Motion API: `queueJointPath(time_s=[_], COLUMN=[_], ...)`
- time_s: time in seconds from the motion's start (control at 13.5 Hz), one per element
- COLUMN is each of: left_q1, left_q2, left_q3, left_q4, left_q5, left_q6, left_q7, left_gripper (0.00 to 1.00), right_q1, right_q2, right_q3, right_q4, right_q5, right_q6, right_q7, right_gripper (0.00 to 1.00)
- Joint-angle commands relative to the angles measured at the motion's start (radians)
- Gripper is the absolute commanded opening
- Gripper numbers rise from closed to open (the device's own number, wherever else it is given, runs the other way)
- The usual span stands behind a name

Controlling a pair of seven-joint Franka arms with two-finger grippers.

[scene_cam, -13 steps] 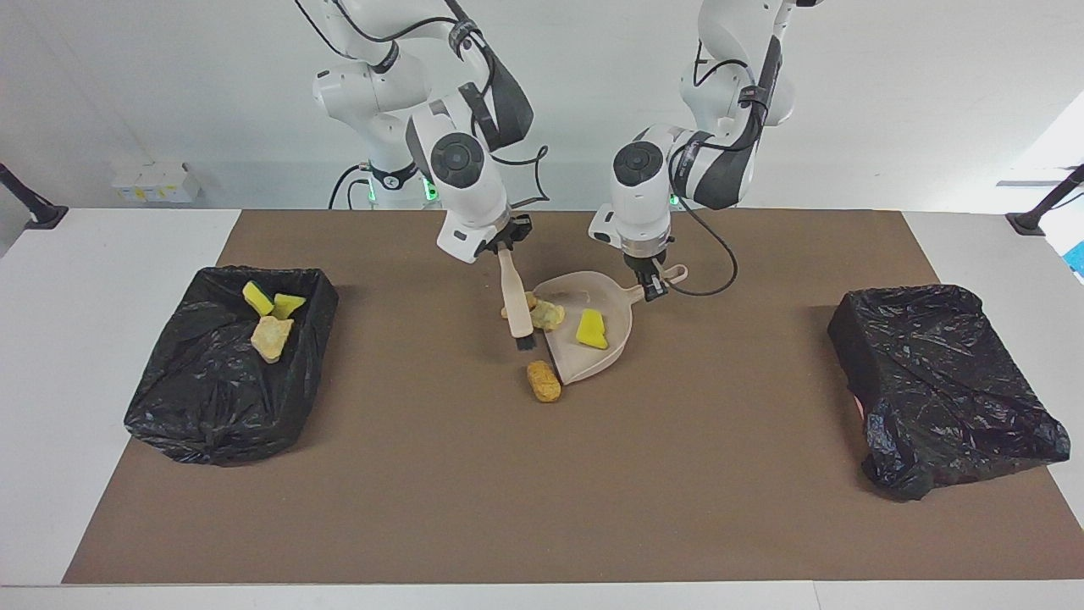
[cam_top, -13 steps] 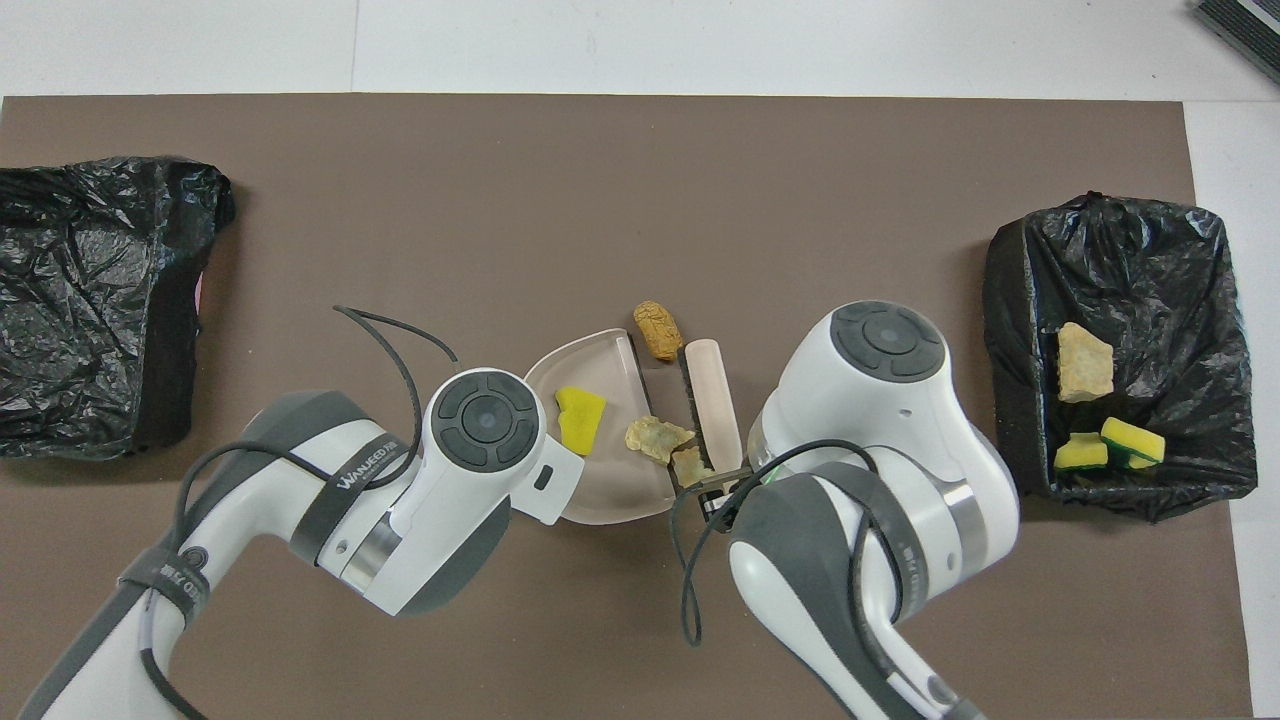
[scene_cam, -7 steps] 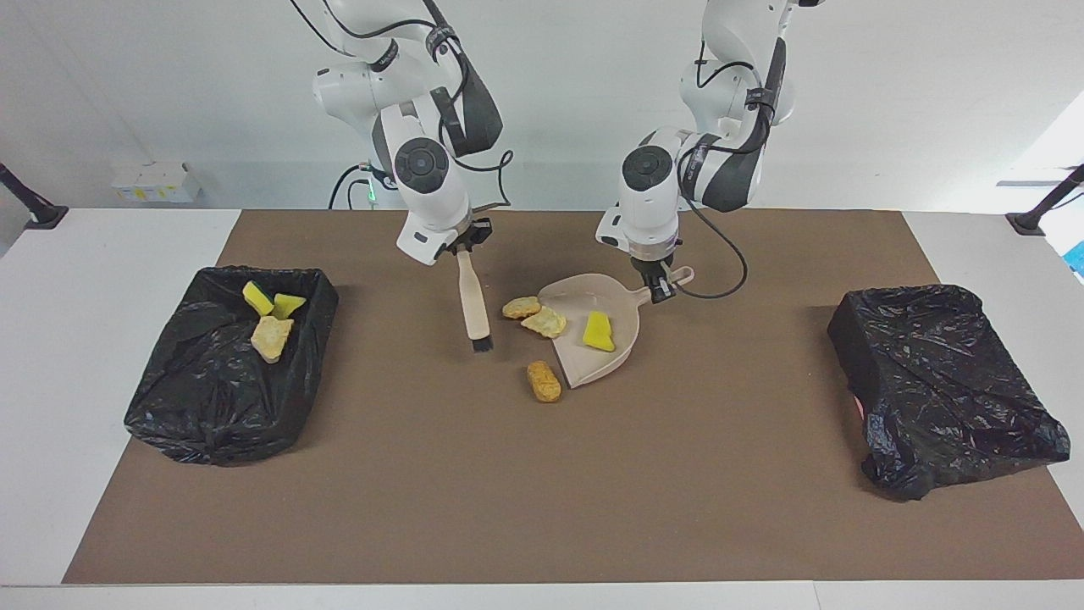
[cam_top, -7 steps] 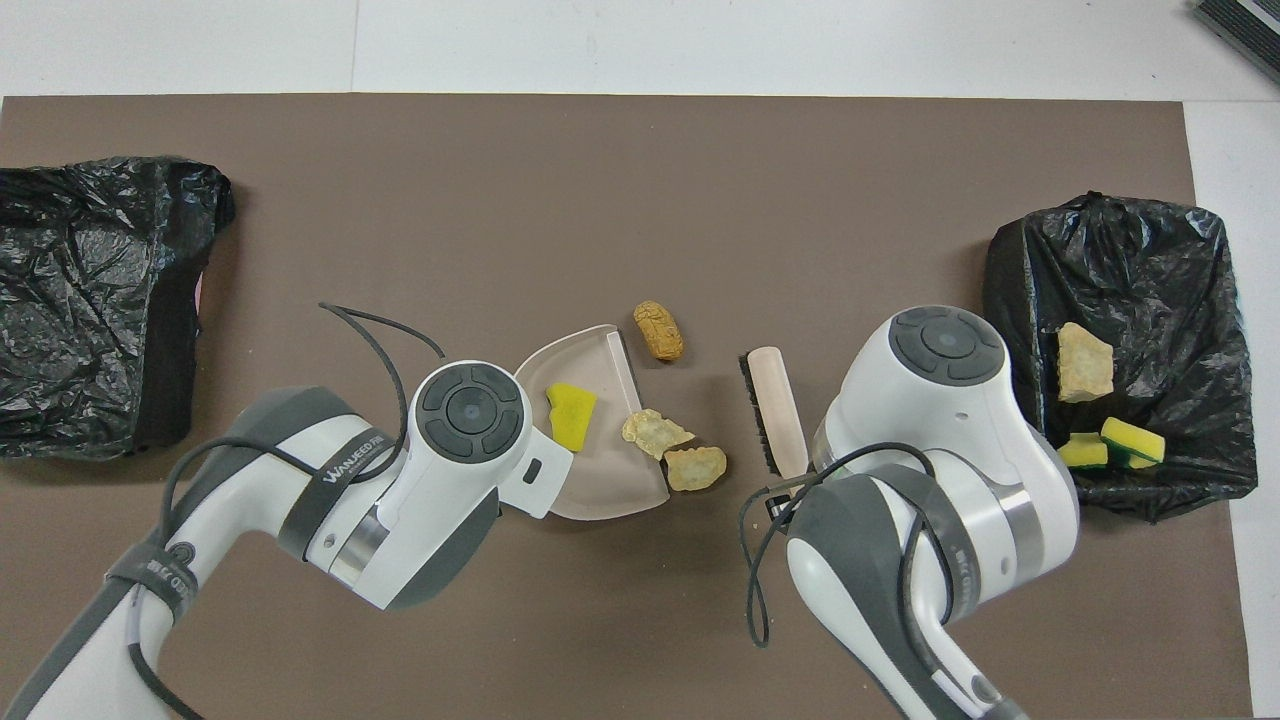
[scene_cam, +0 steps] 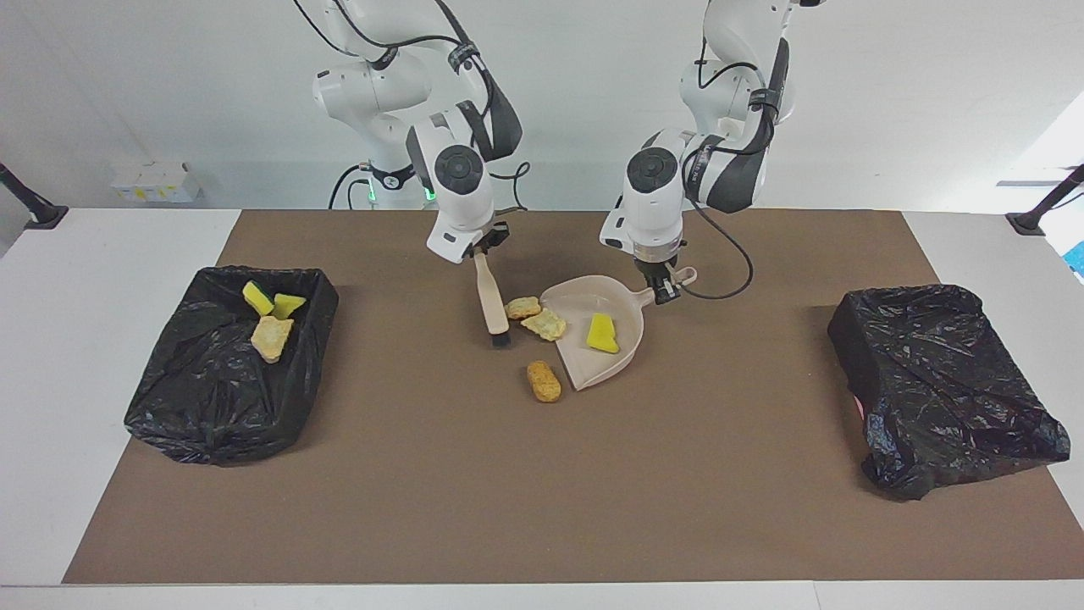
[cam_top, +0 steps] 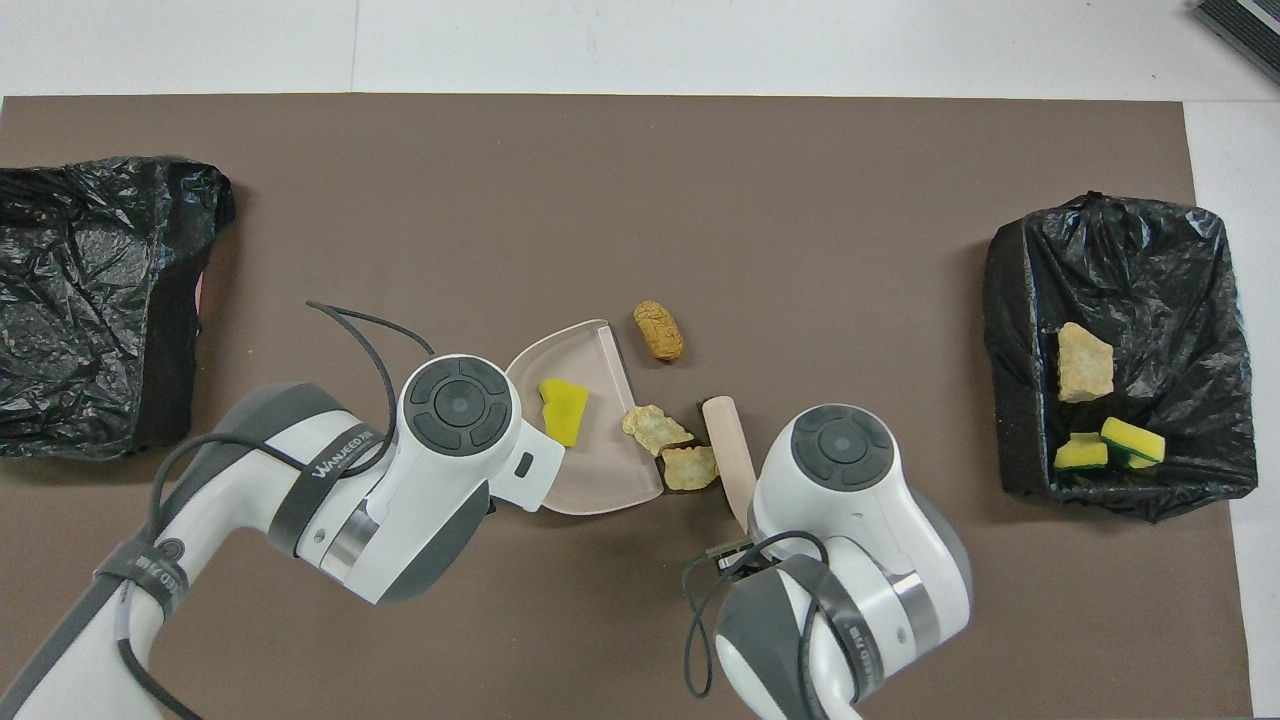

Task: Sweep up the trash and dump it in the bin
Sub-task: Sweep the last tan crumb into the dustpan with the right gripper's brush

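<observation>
Overhead view first: the orange-brown oval (cam_top: 659, 331) lies on the brown mat (cam_top: 640, 620) with its long axis running nearly straight away from the robots, tipped a little toward the left arm's end, just off the farther corner of the beige dustpan (cam_top: 590, 465). It looks ribbed and bread-like. Seven pieces of trash show in all. One bright yellow chunk (scene_cam: 602, 333) sits inside the dustpan. Two pale tan, ragged chunks lie at its open lip: one (scene_cam: 544, 324) half across the lip, the other (scene_cam: 522, 307) on the mat between the lip and the brush (scene_cam: 492, 305). Three more rest in the open black-lined bin (scene_cam: 169, 407) at the right arm's end: a tan piece (scene_cam: 271, 337) and two yellow ones (scene_cam: 257, 297) (scene_cam: 288, 304). A second black bin (scene_cam: 940, 381) stands at the left arm's end; its contents, if any, I cannot make out.

The right gripper (scene_cam: 479, 248) is closed on the brush handle, bristles down on the mat beside the tan chunks. The left gripper (scene_cam: 663, 285) is clamped on the dustpan's handle, whose open lip faces the brush
</observation>
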State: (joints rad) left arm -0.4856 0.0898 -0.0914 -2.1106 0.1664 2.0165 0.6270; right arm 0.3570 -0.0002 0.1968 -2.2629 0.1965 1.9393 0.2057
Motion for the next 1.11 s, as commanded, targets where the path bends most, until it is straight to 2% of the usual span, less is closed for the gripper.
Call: queueJointPath(time_s=[0.0,0.15,0.22,0.37,0.67,1.04], left_q1=[0.013,0.013,0.013,0.025,0.028,0.070], left_q2=[-0.028,-0.030,-0.032,-0.032,-0.030,-0.013], left_q3=[-0.001,-0.001,-0.001,-0.002,-0.002,-0.002], left_q4=[-0.037,-0.043,-0.045,-0.051,-0.049,-0.025], left_q5=[0.013,0.013,0.013,0.013,0.012,0.004], left_q6=[0.021,0.022,0.024,0.025,0.033,0.034], left_q7=[-0.024,-0.024,-0.024,-0.023,-0.024,-0.015], left_gripper=[0.00,0.00,0.00,0.00,0.00,0.00], right_q1=[0.052,0.077,0.089,0.096,0.047,-0.064], right_q2=[0.019,0.052,0.077,0.085,0.077,0.104], right_q3=[0.003,0.003,0.004,0.003,-0.007,-0.004], right_q4=[0.011,0.080,0.126,0.183,0.224,0.230], right_q5=[0.139,0.251,0.267,0.267,0.239,-0.153], right_q6=[0.070,0.081,0.076,0.061,0.014,-0.013], right_q7=[0.024,0.047,0.094,0.153,0.133,-0.001], right_gripper=[0.00,0.00,0.00,0.00,0.00,0.00])
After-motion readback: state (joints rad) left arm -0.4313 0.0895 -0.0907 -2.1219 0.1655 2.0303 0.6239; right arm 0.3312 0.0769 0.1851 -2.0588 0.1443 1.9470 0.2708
